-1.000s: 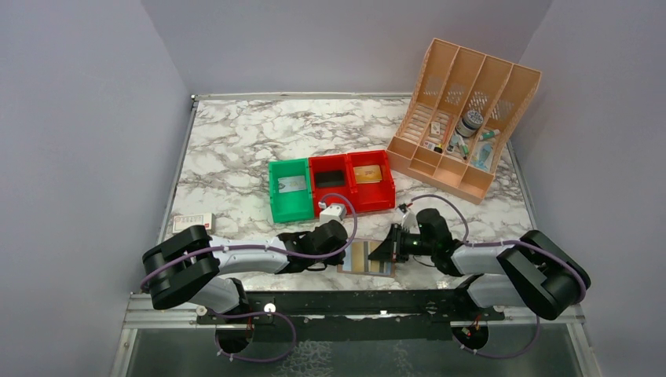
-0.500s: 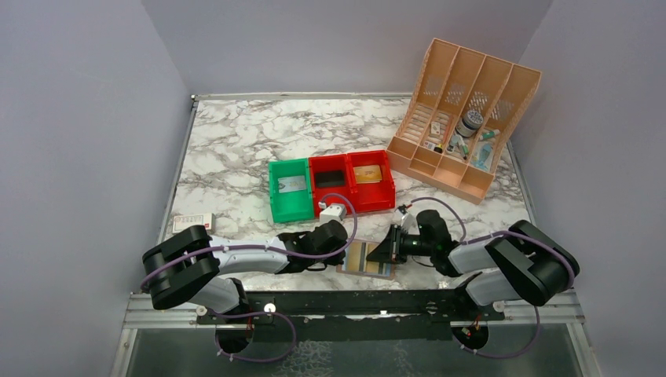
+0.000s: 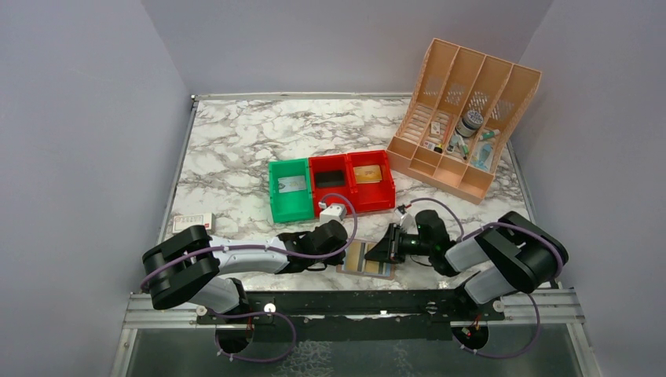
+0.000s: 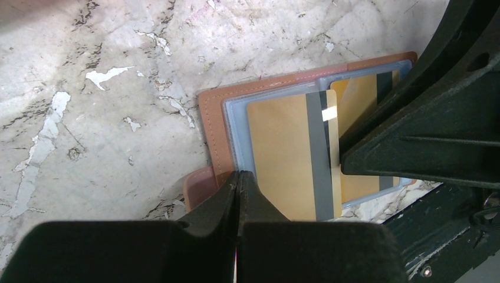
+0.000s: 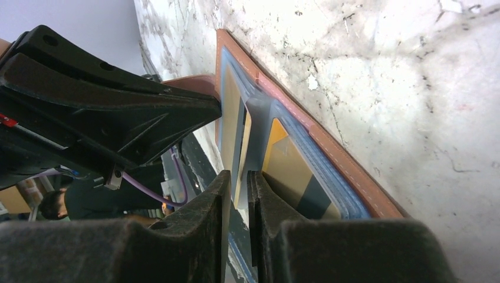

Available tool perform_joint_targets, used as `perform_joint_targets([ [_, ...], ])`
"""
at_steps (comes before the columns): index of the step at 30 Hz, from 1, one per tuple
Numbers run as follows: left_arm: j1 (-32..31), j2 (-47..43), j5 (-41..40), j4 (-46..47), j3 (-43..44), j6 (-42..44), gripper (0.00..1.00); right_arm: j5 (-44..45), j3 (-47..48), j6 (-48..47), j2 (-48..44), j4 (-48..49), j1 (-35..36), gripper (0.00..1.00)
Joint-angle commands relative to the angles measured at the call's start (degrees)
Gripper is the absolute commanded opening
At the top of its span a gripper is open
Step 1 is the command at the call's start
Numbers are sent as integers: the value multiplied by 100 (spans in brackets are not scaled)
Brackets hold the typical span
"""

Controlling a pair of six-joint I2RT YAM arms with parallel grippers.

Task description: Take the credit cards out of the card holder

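Observation:
The card holder (image 3: 367, 259) lies open near the table's front edge, brown with blue-grey clear pockets (image 4: 236, 127). A yellow-gold card (image 4: 283, 153) with a grey stripe sticks partway out of its left pocket. Another yellow card (image 4: 354, 100) sits in the right pocket. My left gripper (image 4: 239, 175) is shut, its tips resting on the holder's left edge beside a pinkish flap (image 4: 194, 187). My right gripper (image 5: 239, 177) reaches in from the right. Its jaws stand a narrow gap apart, with the yellow card's edge (image 5: 243, 147) and a clear panel running into the gap.
A green bin (image 3: 289, 190) and two red bins (image 3: 349, 182) stand just behind the holder. A peach slotted organizer (image 3: 463, 118) with small items is at the back right. A small white box (image 3: 193, 221) lies at the left edge. The black front rail (image 3: 353, 302) runs right below the holder.
The right jaws have parted slightly from shut. The right arm's elbow has swung up and to the left, while the left arm and the holder stay put.

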Motion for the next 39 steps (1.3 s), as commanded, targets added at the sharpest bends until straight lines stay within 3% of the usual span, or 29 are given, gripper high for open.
perform_joint_targets([
  [1,-49,53,111,-424,-73,115,0,-41,53,3,203,335,-21,16],
  [8,-54,41,124,-416,-95,115,0,-170,111,112,535,720,-12,16],
  [14,-51,-25,77,-500,-113,100,0,-81,-13,182,522,855,-19,3],
  [24,-55,-151,-56,-667,-131,89,0,36,-73,-499,-329,-487,-204,1],
  [34,-54,-186,-39,-641,-130,93,0,-205,-74,-728,-996,-1105,-318,1],
  [39,-57,-366,-24,-814,-13,177,1,217,70,-1024,-1515,-1950,-337,1],
])
